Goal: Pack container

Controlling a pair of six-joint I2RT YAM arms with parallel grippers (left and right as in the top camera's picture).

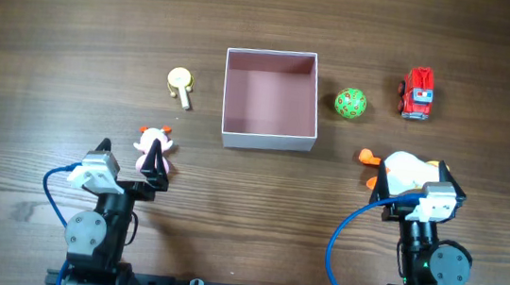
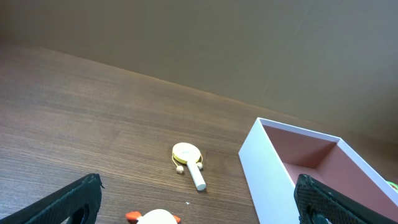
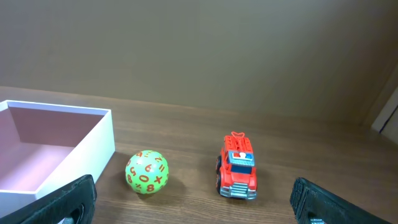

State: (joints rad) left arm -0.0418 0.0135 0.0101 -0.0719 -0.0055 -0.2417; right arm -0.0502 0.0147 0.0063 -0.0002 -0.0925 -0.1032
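- The container [image 1: 268, 140] sits empty in the middle of the desk [image 1: 58, 27], ahead of both arms.
- Left gripper [image 1: 151, 175] fingers are spread; the pink-white toy [image 1: 153, 139] lies just ahead, probably the nearest pick.
- Right gripper [image 1: 414, 185] fingers are spread too.

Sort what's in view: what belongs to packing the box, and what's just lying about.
Job: box, ball, truck, yellow rattle, pink toy, white-orange toy.
Just there: table, blue cables.
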